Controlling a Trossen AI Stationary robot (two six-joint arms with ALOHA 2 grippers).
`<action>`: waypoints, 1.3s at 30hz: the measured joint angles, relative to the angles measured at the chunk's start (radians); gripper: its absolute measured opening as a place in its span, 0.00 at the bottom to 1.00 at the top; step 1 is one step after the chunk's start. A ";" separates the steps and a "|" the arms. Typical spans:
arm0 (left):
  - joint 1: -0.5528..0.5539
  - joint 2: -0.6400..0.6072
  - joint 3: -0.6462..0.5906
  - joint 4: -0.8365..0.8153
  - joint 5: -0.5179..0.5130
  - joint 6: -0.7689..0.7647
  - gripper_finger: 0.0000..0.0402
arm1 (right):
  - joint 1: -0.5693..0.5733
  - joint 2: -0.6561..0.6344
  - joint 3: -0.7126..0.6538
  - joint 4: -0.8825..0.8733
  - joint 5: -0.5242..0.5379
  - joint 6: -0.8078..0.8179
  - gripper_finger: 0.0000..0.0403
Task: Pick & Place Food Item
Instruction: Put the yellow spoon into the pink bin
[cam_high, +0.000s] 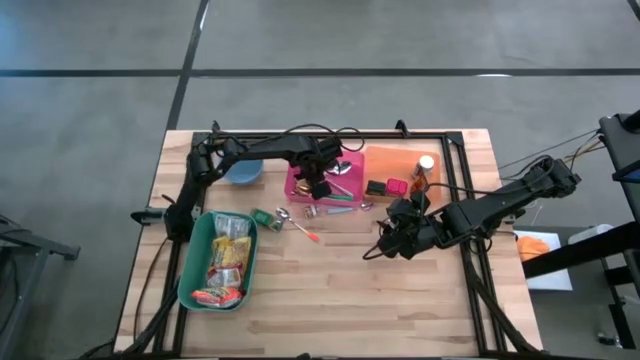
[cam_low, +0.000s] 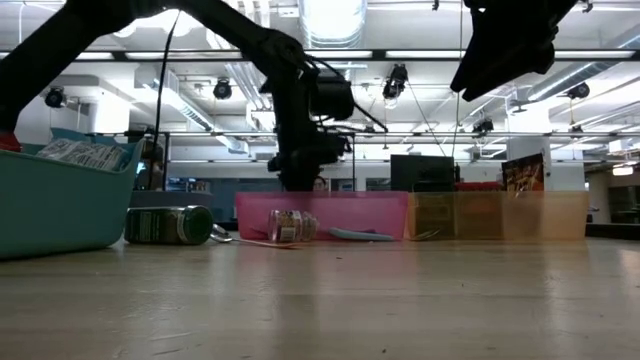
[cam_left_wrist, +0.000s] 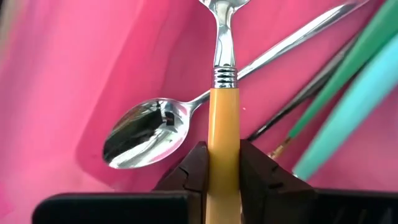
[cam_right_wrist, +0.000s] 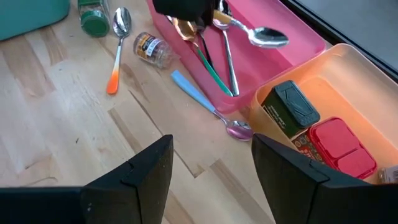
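My left gripper (cam_high: 318, 186) hangs over the pink tray (cam_high: 298, 172), shut on a utensil with a yellow-orange handle (cam_left_wrist: 224, 124) and a steel neck. Beneath it in the tray lie a steel spoon (cam_left_wrist: 146, 134) and green- and teal-handled utensils (cam_left_wrist: 348, 81). The food items are packets that fill the green bin (cam_high: 196, 262) at the near left, and boxes in the orange tray (cam_high: 392, 160). My right gripper (cam_right_wrist: 211, 168) hovers open over bare wood near the orange tray, holding nothing. My left gripper pinches the utensil's yellow-orange handle (cam_left_wrist: 224, 167) by its two sides between its two fingers. The fingers come from above, pointing steeply down, and lie across the handle. The steel neck reaches forward over the pink tray; its head runs out of the wrist view.
On the wood in front of the pink tray lie a green-capped jar (cam_high: 266, 217), an orange-handled spoon (cam_high: 300, 228), a small jar (cam_high: 309, 211) and a blue-handled spoon (cam_high: 340, 208). A blue bowl (cam_high: 243, 172) stands to the left of the pink tray. A bottle (cam_high: 422, 172) stands in the orange tray.
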 joint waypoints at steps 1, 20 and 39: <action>-0.003 -0.009 0.000 -0.002 0.000 0.000 0.12 | 0.000 0.000 0.000 0.001 0.001 0.000 0.54; -0.099 -0.485 -0.288 0.221 0.057 -0.050 0.12 | -0.052 0.000 -0.009 0.423 0.093 -0.265 0.54; -0.208 -0.797 -0.706 1.055 0.334 -0.127 0.12 | -0.255 0.000 -0.106 1.253 -0.207 -0.688 0.54</action>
